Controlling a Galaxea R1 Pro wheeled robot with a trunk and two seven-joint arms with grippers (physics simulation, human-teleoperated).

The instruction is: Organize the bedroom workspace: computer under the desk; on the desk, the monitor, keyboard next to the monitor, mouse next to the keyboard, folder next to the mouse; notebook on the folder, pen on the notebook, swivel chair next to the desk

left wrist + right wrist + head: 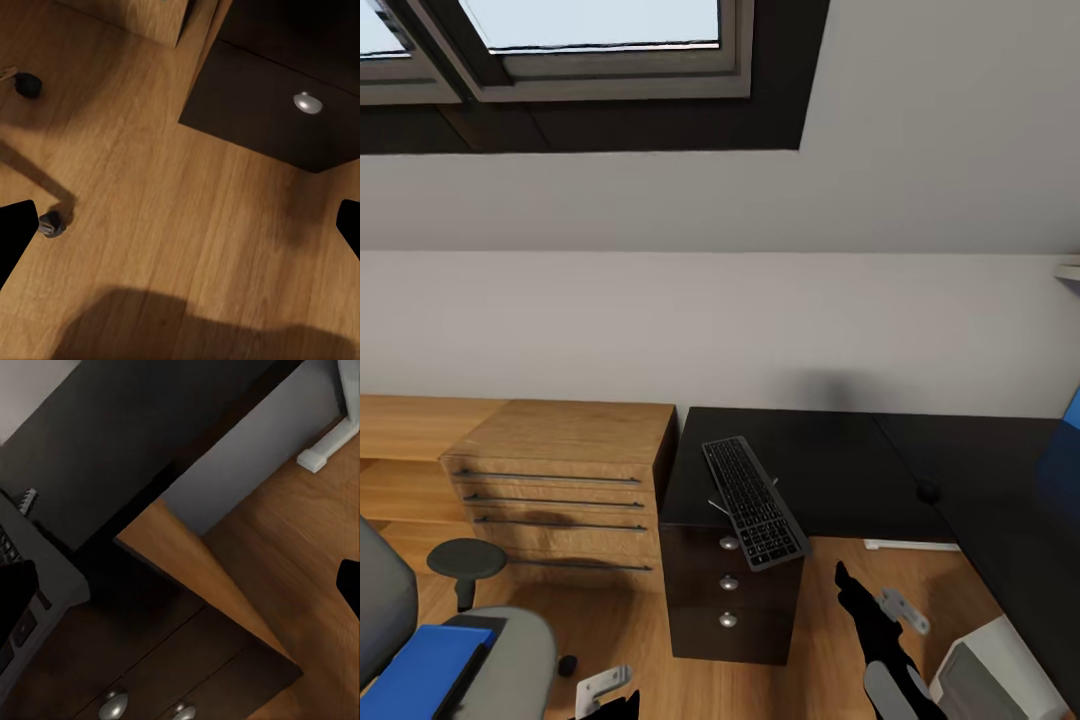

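Sloped-ceiling bedroom, wood floor, and the black desk [840,450] sits against the wall. The keyboard [753,500] lies skewed on its corner, 1 end poking over the drawer unit [730,600]. The right gripper [180,589] hangs just below that end, fingers spread wide, nothing held. Left gripper [180,225] is wide too, over floor. My call: pinch the overhanging end squarely, lift before sliding.
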